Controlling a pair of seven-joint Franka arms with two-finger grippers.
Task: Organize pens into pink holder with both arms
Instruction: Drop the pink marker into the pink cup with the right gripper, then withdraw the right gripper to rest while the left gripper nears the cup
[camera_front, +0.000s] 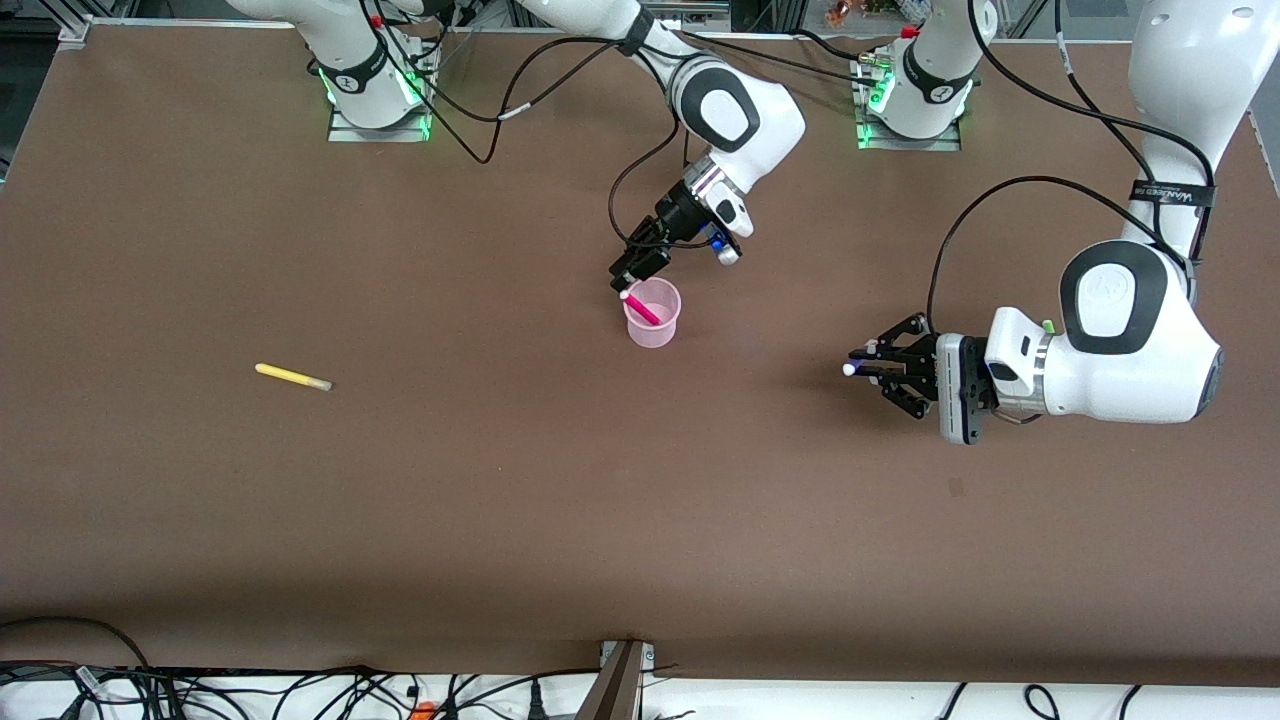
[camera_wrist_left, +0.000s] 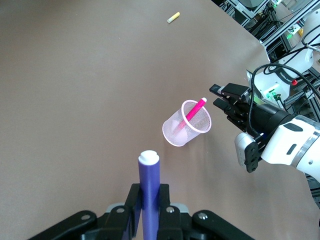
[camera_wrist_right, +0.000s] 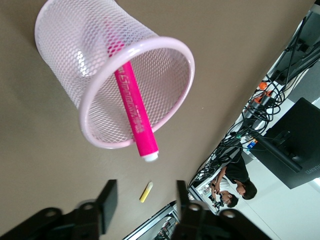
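1. pens are what is being sorted, on a wide brown tabletop with the two arms' bases along the edge farthest from the front camera.
2. right hand hangs just over the rim of the pink holder, its fingers apart and holding nothing; in my judgement it has just let go.
3. left hand hovers over bare tabletop toward the left arm's end, well apart from the holder, clamped on the purple pen.
4. the pink holder stands upright near the middle of the tabletop.
5. the magenta pen leans inside the holder, its pale end poking above the rim.
6. the purple pen's long axis runs out from the left hand with its whitish tip aimed toward the holder, so the coming move is likely a carry toward the right arm's end, then a tilt down into the cup.
7. the yellow pen lies flat toward the right arm's end, slightly nearer the front camera than the holder; the right arm is the nearer one.
8. no green pen is visible.
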